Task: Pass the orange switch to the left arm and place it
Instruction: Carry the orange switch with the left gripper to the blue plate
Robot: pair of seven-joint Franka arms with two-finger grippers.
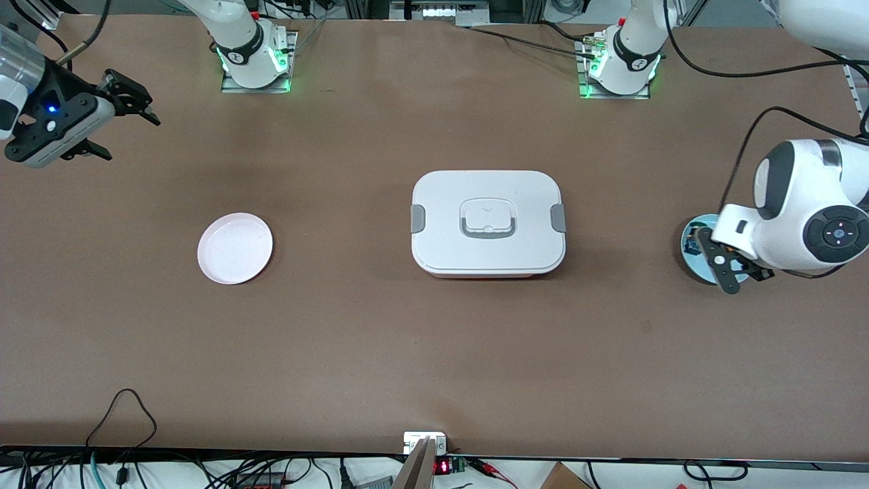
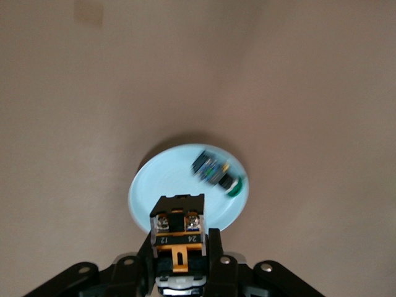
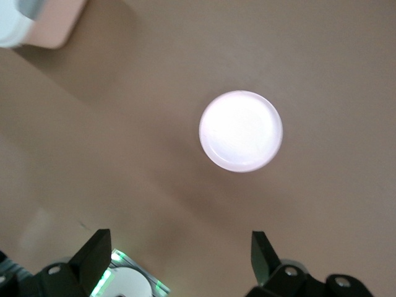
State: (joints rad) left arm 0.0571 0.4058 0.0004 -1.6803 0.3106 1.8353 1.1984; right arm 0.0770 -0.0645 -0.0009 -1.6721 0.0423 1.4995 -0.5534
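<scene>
Left tool (image 2: 179,263) is clamped on the orange switch (image 2: 178,230), lifted just over the blue plate (image 2: 145,192) at the left arm's end of the counter (image 1: 380,353). It looks light, rigid and blocky, so I'd pinch its flat black sides. Mid-counter sits the box (image 1: 487,223). Right tool (image 3: 179,257) waits, jaws apart, above the pink plate (image 3: 241,131).

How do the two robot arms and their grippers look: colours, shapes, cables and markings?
Both arms are white, rounded and jointed, with dark grey joint sections. Their bases glow green at the mounting plates. The left arm has a round dark cap with a blue light, and a black cable runs to it. The left gripper and the right gripper have black fingers; the right one's mount shows a blue light.
</scene>
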